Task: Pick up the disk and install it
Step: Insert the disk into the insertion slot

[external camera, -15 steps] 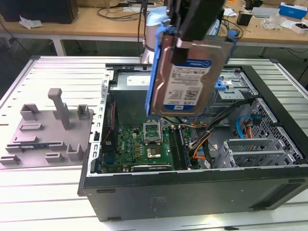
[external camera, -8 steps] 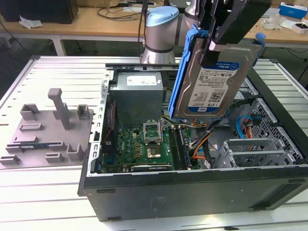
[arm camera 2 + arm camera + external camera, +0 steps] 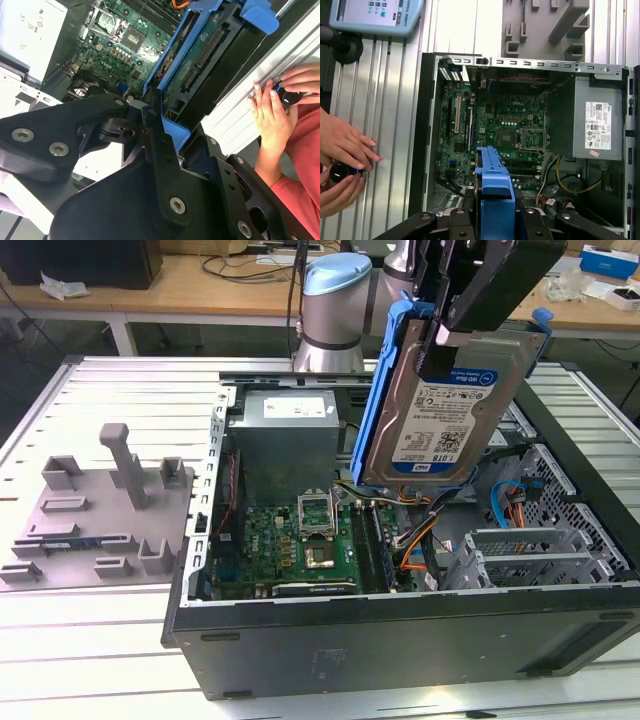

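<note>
1. Slotted metal table (image 3: 120, 390); carries everything listed below.
2. Computer case (image 3: 400, 640); lies on its side on the table, side panel off, interior open upward.
3. Power-supply box (image 3: 285, 445); grey, fixed in the far corner of the case.
4. Motherboard (image 3: 285, 540); green, on the case floor, just beside the power-supply box.
5. Disk (image 3: 450, 410); silver with white-and-blue label and blue bracket; held in the air above the open case, tilted with the label facing the exterior view, touching nothing inside.
6. Gripper (image 3: 441, 338); black fingers pinched on the disk's upper end, gripping its blue bracket.
7. A person's hands (image 3: 342, 150); at the table edge beside the case, around a small black object.
8. Status, as judged: pick-up done, the disk lifted clear; installing not done, the disk not yet seated in the case.
</note>
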`<state>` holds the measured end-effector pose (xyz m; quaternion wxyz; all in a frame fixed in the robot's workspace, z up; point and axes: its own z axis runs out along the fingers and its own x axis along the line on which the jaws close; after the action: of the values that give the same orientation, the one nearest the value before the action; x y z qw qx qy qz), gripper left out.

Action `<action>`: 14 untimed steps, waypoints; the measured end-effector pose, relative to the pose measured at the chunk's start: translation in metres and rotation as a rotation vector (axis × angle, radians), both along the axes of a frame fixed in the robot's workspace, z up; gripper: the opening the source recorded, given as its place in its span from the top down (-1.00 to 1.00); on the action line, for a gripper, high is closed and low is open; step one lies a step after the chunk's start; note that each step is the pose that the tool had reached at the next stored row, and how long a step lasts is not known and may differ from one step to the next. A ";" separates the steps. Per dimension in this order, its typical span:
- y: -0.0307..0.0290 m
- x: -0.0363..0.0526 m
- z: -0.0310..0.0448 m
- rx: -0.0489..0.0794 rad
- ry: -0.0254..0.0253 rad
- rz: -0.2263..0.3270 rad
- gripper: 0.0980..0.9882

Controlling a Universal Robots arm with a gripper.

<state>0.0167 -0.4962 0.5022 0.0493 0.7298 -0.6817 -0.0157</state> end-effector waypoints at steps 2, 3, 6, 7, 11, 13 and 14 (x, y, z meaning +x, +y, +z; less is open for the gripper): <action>0.0000 0.0001 0.0000 0.000 0.0000 0.000 0.39; 0.0000 0.0001 0.0000 0.000 0.0000 0.000 0.39; 0.0000 -0.0029 -0.0001 0.004 -0.0094 0.000 0.39; 0.0000 -0.0054 -0.0001 0.008 -0.0204 0.000 0.39; -0.0003 -0.0105 -0.0001 0.030 -0.0553 0.000 0.39; -0.0005 -0.0104 -0.0004 0.032 -0.0573 -0.009 0.39; -0.0005 -0.0105 -0.0006 0.032 -0.0575 -0.016 0.39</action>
<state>0.0063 -0.4967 0.5016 0.0179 0.7251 -0.6883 -0.0060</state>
